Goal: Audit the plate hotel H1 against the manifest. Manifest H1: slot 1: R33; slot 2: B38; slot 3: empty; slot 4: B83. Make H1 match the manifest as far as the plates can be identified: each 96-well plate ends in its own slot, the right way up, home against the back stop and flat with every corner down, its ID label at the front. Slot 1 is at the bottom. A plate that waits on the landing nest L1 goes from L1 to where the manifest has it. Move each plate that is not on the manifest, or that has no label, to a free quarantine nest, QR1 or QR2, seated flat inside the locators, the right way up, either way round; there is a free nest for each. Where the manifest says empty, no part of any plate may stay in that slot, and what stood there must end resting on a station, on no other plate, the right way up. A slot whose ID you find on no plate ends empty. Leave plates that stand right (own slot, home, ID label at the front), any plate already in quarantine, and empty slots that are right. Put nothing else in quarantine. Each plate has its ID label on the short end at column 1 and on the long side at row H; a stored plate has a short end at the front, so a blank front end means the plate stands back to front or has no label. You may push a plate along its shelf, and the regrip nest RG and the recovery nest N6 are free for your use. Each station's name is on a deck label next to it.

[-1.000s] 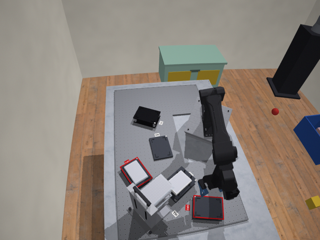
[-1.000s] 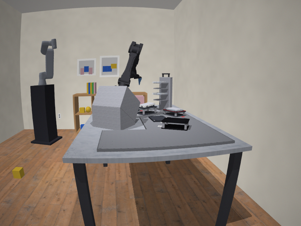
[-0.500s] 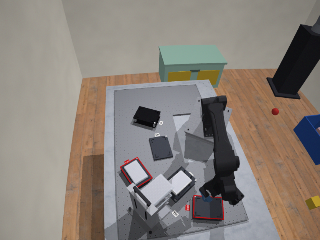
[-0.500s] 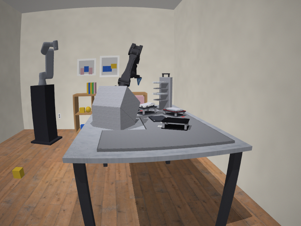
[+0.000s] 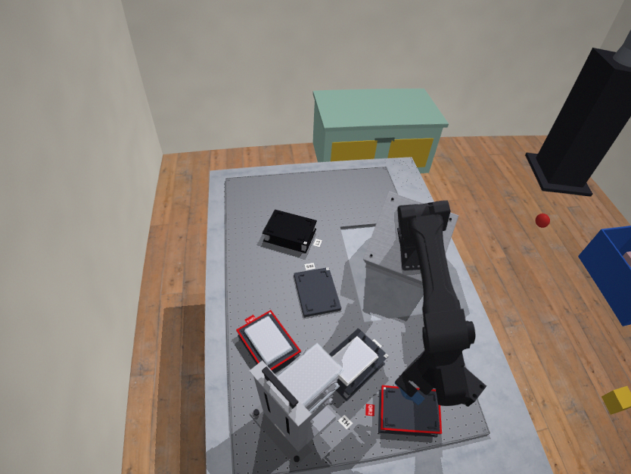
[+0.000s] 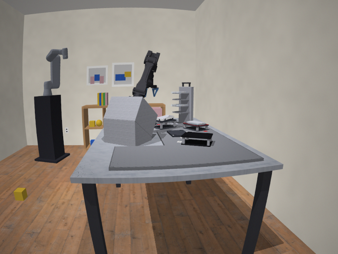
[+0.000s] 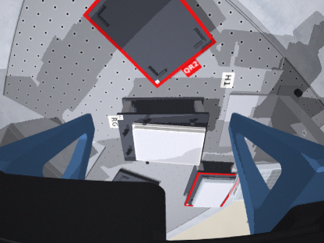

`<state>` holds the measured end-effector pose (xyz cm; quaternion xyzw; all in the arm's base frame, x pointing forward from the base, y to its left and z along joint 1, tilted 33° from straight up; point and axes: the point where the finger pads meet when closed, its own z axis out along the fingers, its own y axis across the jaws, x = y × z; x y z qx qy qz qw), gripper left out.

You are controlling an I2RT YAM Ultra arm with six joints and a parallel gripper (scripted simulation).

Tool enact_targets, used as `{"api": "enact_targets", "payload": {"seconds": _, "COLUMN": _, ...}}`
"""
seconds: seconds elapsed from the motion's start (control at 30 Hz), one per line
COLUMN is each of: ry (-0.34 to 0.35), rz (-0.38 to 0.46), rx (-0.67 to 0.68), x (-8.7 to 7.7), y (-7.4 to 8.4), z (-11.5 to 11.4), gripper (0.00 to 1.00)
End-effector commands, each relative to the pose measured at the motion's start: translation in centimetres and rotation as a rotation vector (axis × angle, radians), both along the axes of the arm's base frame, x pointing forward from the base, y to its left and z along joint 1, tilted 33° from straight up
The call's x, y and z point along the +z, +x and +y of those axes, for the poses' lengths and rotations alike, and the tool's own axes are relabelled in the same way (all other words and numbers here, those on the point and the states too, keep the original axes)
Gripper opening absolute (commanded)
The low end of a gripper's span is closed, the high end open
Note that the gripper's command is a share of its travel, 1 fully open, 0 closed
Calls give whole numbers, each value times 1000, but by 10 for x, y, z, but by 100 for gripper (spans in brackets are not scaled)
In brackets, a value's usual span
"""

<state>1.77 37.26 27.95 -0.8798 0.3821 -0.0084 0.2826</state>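
My gripper [image 5: 411,395] [image 6: 150,92] [image 7: 161,121] is open and empty. It hangs high over the back edge of the empty red-framed nest QR2 [image 5: 410,414] [image 7: 148,17]. A white plate [image 5: 356,360] [image 6: 165,118] [image 7: 168,146] lies on the regrip nest RG [image 5: 340,348] [image 7: 167,107]. Another white plate [image 5: 268,341] [image 6: 195,122] [image 7: 212,191] sits in the red-framed nest QR1 [image 5: 246,340]. The plate hotel H1 [image 5: 285,408] [image 6: 186,103] stands at the deck's near left. Plate edges peek out under its roof, but I can read no labels.
The black raised landing nest L1 [image 5: 289,230] [image 6: 197,135] holds nothing. The flat nest N6 [image 5: 317,291] [image 6: 176,133] holds nothing. A large grey block [image 6: 128,123] [image 5: 392,291] stands by the arm's base.
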Motion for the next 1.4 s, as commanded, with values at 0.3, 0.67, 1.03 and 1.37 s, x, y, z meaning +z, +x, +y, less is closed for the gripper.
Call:
{"api": "enact_targets", "payload": {"seconds": 0.3, "ry": 49, "rz": 8, "rx": 16, "x": 23, "y": -1, "z": -7, "gripper": 100}}
{"api": "enact_targets", "payload": {"seconds": 0.67, "ry": 30, "rz": 5, "rx": 10, "x": 5, "y": 3, "z": -3, "gripper": 100}}
{"api": "enact_targets", "payload": {"seconds": 1.03, "ry": -6, "rz": 3, "rx": 10, "x": -33, "y": 10, "z": 17, "gripper": 100}}
{"api": "enact_targets", "payload": {"seconds": 1.37, "ry": -6, "rz": 3, "rx": 10, "x": -61, "y": 17, "z": 33, "gripper": 100}}
